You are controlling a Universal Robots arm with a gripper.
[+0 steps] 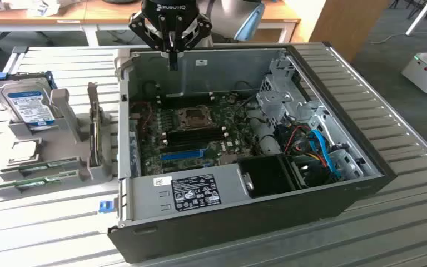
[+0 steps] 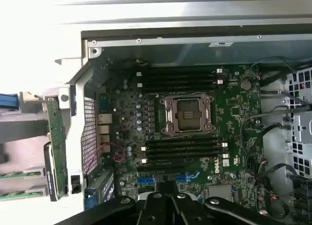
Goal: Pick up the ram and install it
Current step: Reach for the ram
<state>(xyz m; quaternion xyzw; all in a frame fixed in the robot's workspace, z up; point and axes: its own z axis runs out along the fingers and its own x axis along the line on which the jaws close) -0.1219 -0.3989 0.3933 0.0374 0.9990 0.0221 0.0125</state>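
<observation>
Two green ram sticks lie flat in a grey holder on the table at the exterior view's left, outside the case; the wrist view catches their ends. My gripper hangs high over the motherboard in the open computer case, well away from the sticks. Its fingers are shut together with nothing between them. In the wrist view the gripper sits above the motherboard, with the black memory slots and the blue slot below it.
A hard drive and an upright dark expansion card stand in the same holder as the sticks. Inside the case are the CPU socket, a drive cage, blue cables and a black fan shroud.
</observation>
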